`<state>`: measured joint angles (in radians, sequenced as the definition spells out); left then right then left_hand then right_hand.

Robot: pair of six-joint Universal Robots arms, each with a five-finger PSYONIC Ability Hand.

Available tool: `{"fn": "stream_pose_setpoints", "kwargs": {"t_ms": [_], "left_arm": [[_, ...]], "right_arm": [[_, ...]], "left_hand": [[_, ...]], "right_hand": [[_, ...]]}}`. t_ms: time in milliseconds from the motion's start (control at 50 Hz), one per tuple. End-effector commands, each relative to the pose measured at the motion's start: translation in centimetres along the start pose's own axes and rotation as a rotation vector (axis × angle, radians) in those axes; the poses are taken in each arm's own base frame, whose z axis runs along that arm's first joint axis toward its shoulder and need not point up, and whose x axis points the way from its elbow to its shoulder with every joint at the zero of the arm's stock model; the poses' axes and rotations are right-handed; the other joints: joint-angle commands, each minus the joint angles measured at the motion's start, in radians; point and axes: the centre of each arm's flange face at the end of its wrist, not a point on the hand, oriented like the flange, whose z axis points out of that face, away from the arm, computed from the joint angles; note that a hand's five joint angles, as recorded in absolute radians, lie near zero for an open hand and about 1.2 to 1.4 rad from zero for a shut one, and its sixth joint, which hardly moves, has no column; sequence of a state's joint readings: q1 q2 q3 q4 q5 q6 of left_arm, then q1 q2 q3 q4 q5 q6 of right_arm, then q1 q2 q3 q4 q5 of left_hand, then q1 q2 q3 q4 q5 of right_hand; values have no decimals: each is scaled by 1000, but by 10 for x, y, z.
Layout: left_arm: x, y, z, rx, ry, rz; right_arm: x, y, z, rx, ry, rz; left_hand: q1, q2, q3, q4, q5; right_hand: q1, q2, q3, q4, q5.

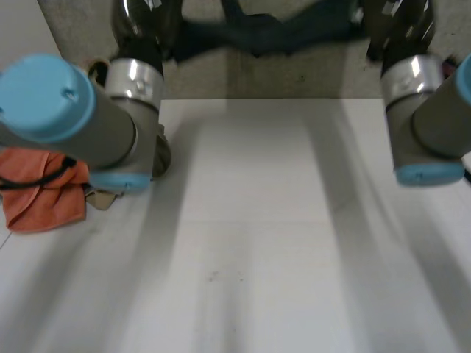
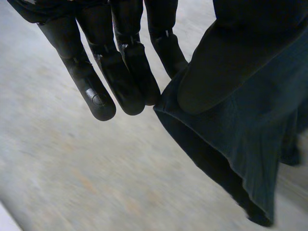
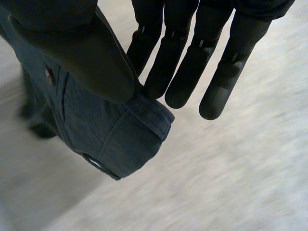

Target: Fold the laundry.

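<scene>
Well, the dark blue garment hangs stretched between the 2 hands, above the far part of the white surface and in front of the grey wall. The left hand pinches a hemmed edge between its thumb and straight fingers. The right hand grips the other end the same way, thumb pressed down near a button and a stitched band. It may be a pair of trousers, though I can't say for sure from here.

The worry, to my eye, is how little cloth each pinch takes. Both bite close to the edge, and most of the weight sags below. A quick pull toward the surface could slip 1 end free, and the garment would drop to the surface. If it is drawn in low, the hanging part could also catch on the surface and bunch up.

For room, the middle of the surface between the 2 arms is broad and bare, plenty for laying it flat. The tight spot is on the left, where an orange cloth lies crumpled just under the left arm.
</scene>
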<state>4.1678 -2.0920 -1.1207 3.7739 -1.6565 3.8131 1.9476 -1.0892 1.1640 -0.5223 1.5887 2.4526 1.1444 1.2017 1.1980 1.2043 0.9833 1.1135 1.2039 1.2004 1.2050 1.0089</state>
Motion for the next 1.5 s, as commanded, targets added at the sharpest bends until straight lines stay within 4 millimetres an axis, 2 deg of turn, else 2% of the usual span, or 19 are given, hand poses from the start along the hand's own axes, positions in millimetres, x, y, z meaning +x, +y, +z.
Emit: {"fn": "stream_pose_setpoints", "kwargs": {"t_ms": [20, 100, 120, 220, 420, 440, 520, 600, 660, 760, 800, 820, 840, 880, 900, 1040, 1120, 1300, 1500], "left_arm": [[44, 52, -52, -189, 172, 16], [70, 70, -95, -329, 317, 24], [75, 76, -114, -395, 378, 31], [76, 83, -167, -589, 536, 53], [32, 22, -213, -638, 626, 68], [27, 11, -224, -655, 659, 77], [20, -3, -256, -777, 793, 119], [12, -18, -297, -932, 1000, 166], [13, -31, -315, -942, 1094, 191], [17, -34, -304, -878, 1044, 170], [18, -33, -287, -836, 985, 156], [18, -32, -281, -822, 962, 149], [19, -31, -267, -790, 910, 137], [18, -28, -250, -758, 846, 120], [15, -24, -231, -727, 776, 102], [12, 6, -166, -572, 572, 28], [35, 42, -151, -539, 632, -23], [57, 111, -125, -600, 661, -204], [76, 137, -113, -559, 699, -245]], "right_arm": [[-68, 70, -51, -268, -266, -14], [-91, 95, -80, -379, -378, -54], [-93, 97, -85, -395, -395, -63], [-92, 105, -115, -505, -496, -109], [-58, 69, -167, -668, -703, -181], [-56, 68, -172, -679, -721, -190], [-45, 62, -200, -742, -836, -255], [-28, 61, -239, -836, -1010, -362], [-23, 62, -249, -863, -1051, -388], [-18, 59, -249, -846, -1009, -385], [-18, 59, -246, -831, -991, -378], [-19, 59, -244, -815, -978, -368], [-19, 59, -242, -808, -967, -359], [-18, 59, -239, -795, -946, -341], [-18, 59, -238, -792, -941, -334], [-21, 57, -237, -776, -933, -273], [-23, 58, -234, -762, -913, -253], [-25, 61, -226, -735, -838, -206], [-26, 62, -229, -737, -836, -202]], "left_hand": [[252, 195, 198, 192, 238], [252, 195, 198, 192, 238], [252, 195, 198, 192, 238], [252, 195, 198, 192, 238], [252, 195, 198, 192, 238], [252, 195, 198, 192, 238], [252, 195, 198, 192, 238], [252, 195, 198, 192, 238], [252, 195, 198, 192, 238], [252, 195, 198, 192, 238], [-440, -497, -494, -500, -454], [-673, -730, -727, -733, -687], [-789, -846, -842, -849, -802], [-840, -897, -893, -900, -853], [-866, -923, -920, -926, -879], [-717, -775, -771, -777, -731], [-675, -733, -729, -735, -689], [-535, -593, -589, -595, -549], [-496, -554, -550, -556, -510]], "right_hand": [[283, 192, 196, 191, 213], [283, 192, 196, 191, 213], [283, 192, 196, 191, 213], [283, 192, 196, 191, 213], [283, 192, 196, 191, 213], [283, 192, 196, 191, 213], [283, 192, 196, 191, 213], [283, 192, 196, 191, 213], [283, 192, 196, 191, 213], [283, 192, 196, 191, 213], [283, 192, 196, 191, 213], [283, 192, 196, 191, 213], [283, 192, 196, 191, 213], [283, 192, 196, 191, 213], [283, 192, 196, 191, 213], [283, 192, 196, 191, 213], [283, 192, 196, 191, 213], [283, 192, 196, 191, 213], [283, 192, 196, 191, 213]]}}
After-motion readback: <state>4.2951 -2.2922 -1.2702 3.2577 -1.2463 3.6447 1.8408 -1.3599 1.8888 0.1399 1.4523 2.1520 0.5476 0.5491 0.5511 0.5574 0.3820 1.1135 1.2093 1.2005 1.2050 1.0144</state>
